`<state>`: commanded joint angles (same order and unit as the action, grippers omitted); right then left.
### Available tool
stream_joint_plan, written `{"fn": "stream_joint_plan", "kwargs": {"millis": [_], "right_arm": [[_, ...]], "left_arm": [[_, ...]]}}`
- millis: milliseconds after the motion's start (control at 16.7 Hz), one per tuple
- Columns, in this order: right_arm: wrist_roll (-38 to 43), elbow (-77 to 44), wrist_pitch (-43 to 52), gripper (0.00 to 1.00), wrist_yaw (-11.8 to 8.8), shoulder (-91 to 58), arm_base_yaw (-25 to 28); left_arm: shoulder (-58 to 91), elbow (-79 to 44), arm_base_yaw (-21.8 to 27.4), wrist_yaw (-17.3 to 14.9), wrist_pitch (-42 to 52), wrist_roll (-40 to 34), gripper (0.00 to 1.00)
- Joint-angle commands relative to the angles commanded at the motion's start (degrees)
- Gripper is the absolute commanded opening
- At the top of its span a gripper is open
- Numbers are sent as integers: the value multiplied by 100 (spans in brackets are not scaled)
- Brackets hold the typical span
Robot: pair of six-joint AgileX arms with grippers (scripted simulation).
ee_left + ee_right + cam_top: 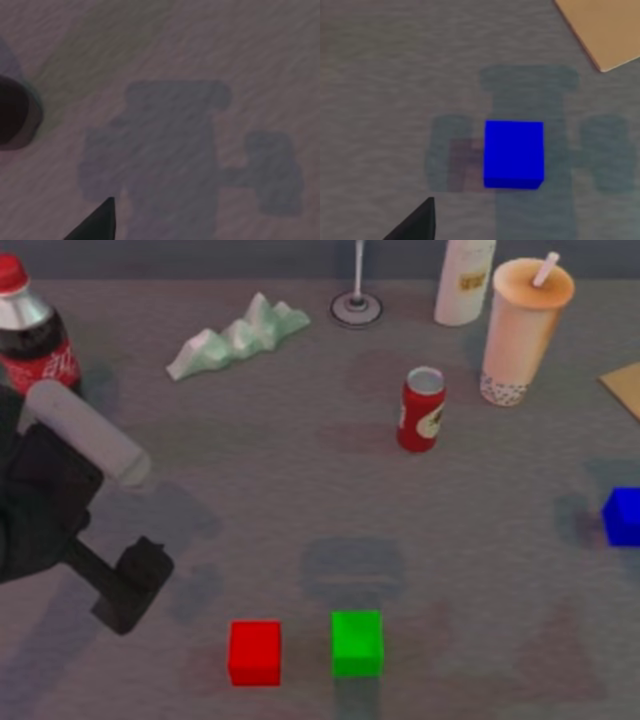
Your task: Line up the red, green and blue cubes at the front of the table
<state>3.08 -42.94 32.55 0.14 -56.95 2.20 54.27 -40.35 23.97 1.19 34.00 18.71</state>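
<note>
The red cube (pixel 254 652) and the green cube (pixel 357 643) sit side by side near the front of the table (pixel 300 500), a small gap between them. The blue cube (pixel 622 517) lies apart at the right edge. In the right wrist view the blue cube (pixel 513 154) is straight below my right gripper, whose one visible fingertip (pixel 420 222) hangs above the table; the gripper's shadow falls on both sides of the cube. My left gripper (pixel 132 588) hovers open and empty, left of the red cube. The left wrist view shows one fingertip (pixel 97 225) over bare table.
Along the back stand a cola bottle (pixel 30 335), a crumpled pale green thing (pixel 235 337), a glass foot (pixel 357 308), a white bottle (pixel 463 280) and a milk tea cup (pixel 525 330). A red soda can (pixel 422 410) stands mid-table. A tan board (pixel 625 390) lies behind the blue cube.
</note>
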Motion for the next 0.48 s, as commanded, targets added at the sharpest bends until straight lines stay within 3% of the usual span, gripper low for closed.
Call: {"fn": "stream_joint_plan", "kwargs": {"millis": [480], "right_arm": [[208,-2907,2278,100,16,-4140,106]], "left_arm": [[-4084,3161,-1895,-44,-2387,-1355,100]]}}
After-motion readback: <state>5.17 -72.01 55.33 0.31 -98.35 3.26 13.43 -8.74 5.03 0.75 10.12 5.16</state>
